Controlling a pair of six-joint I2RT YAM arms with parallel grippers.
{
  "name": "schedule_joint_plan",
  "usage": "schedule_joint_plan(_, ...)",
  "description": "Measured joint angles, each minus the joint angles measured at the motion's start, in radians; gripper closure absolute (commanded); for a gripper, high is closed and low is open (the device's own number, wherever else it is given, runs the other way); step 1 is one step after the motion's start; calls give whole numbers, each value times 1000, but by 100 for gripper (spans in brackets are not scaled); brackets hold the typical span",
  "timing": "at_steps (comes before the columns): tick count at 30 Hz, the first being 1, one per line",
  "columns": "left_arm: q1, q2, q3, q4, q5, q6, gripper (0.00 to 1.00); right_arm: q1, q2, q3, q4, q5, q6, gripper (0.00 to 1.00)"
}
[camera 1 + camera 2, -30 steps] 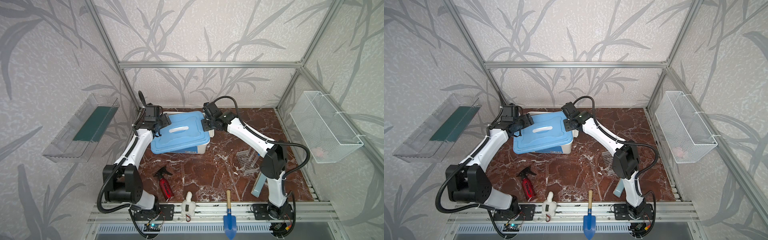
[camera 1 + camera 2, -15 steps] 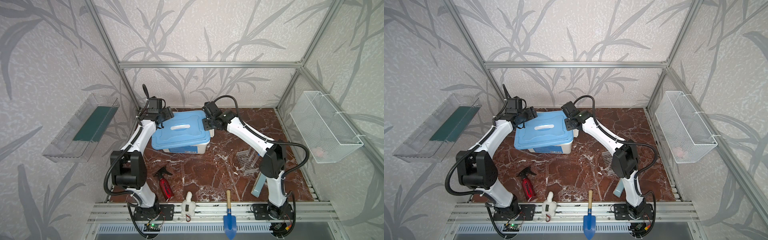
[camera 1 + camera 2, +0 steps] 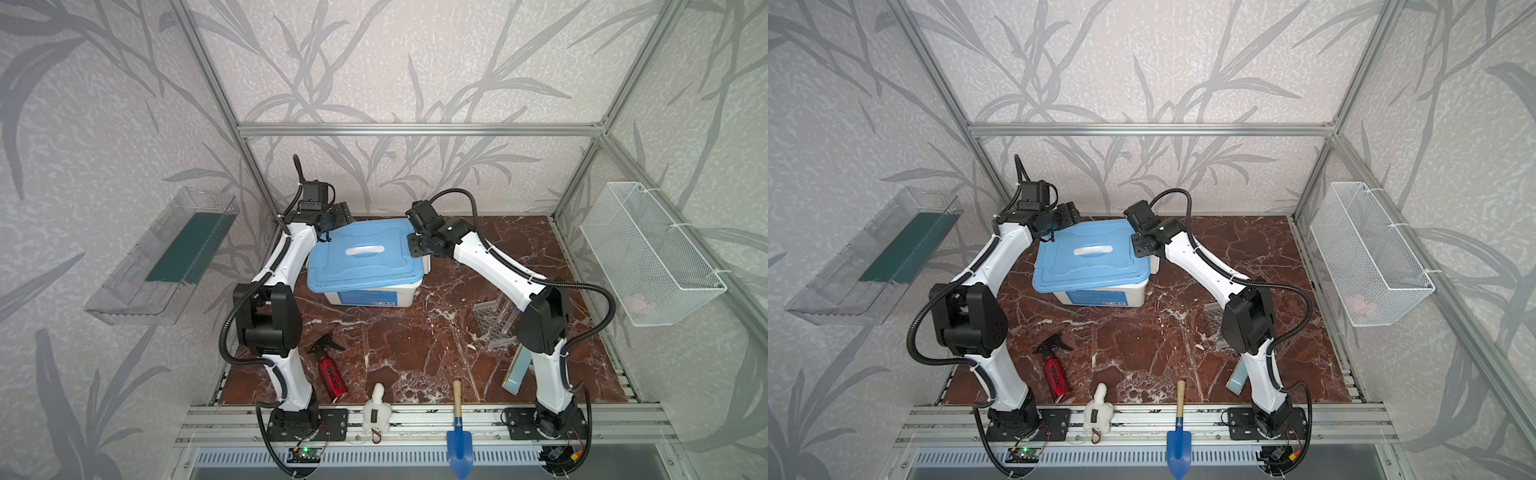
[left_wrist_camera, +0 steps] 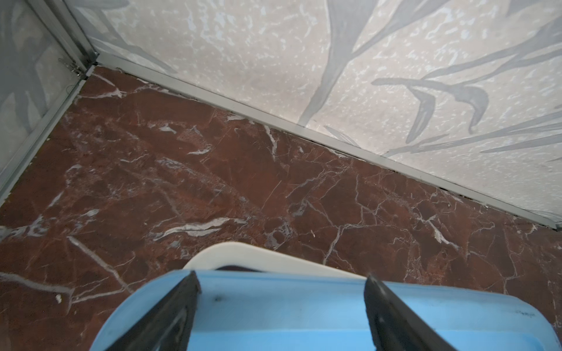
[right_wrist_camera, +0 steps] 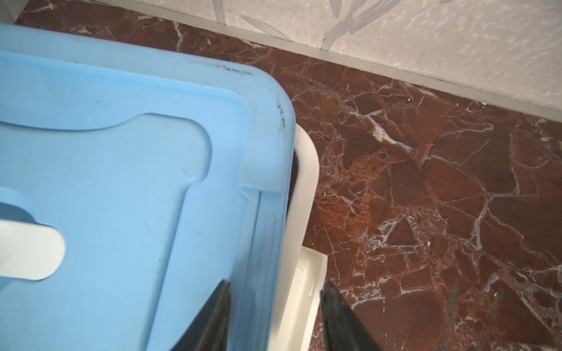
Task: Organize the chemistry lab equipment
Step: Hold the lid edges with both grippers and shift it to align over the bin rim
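Note:
A white storage bin (image 3: 365, 297) with a blue lid (image 3: 365, 257) stands at the back of the table. My left gripper (image 4: 282, 276) is open, hovering over the lid's back left corner (image 3: 328, 230). My right gripper (image 5: 276, 284) is closing at the lid's right edge (image 3: 417, 249). One finger is over the lid and the other is outside the white latch (image 5: 307, 291). The clear perforated tube rack (image 3: 492, 320), holding clear tubes (image 3: 508, 309), stands right of centre, partly hidden by the right arm. In a top view only a corner of the rack (image 3: 1214, 311) shows.
A red canister (image 3: 330, 374), a white plush toy (image 3: 376, 411) and a blue trowel (image 3: 458, 432) lie along the front edge. A pale blue flat piece (image 3: 517, 374) leans by the right arm's base. A wire basket (image 3: 648, 253) hangs on the right wall and a clear shelf (image 3: 166, 257) on the left wall.
My left arm has risen and carried its gripper from the lid's left side to its back left corner. My right gripper's jaws have narrowed around the lid's edge and latch.

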Motion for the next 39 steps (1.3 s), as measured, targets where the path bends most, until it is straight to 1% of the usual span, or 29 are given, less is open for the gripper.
schedule_joint_plan(4,-13,18,45,-40,-14,14,13,-3,-6,-14,13,-3,4,55)
schedule_joint_plan(7,-18,16,97,-103,-62,40,10,-3,-6,-14,14,-6,5,59)
schedule_joint_plan(12,-17,-71,89,-201,-154,80,8,-3,-7,-19,22,-19,13,62)
schedule_joint_plan(15,-14,-156,40,-244,-177,87,8,-3,-18,-40,39,-22,14,63)
schedule_joint_plan(20,-9,-319,-182,-246,-204,83,7,-3,-37,-71,59,-27,15,64)
schedule_joint_plan(23,-4,-371,-307,-229,-195,68,10,-3,-58,-110,89,-31,17,65)
schedule_joint_plan(26,-3,-406,-417,-180,-172,51,15,-4,-78,-141,105,-35,17,66)
schedule_joint_plan(28,2,-419,-452,-147,-150,40,19,-5,-88,-153,106,-37,17,66)
schedule_joint_plan(31,7,-417,-452,-111,-133,38,23,-6,-106,-180,113,-37,17,67)
schedule_joint_plan(33,10,-396,-449,-95,-121,36,24,-9,-114,-193,111,-38,17,66)
schedule_joint_plan(34,12,-380,-442,-87,-116,34,28,-11,-115,-199,105,-45,17,67)
schedule_joint_plan(39,14,-312,-397,-32,-102,31,30,-13,-117,-211,111,-68,19,66)
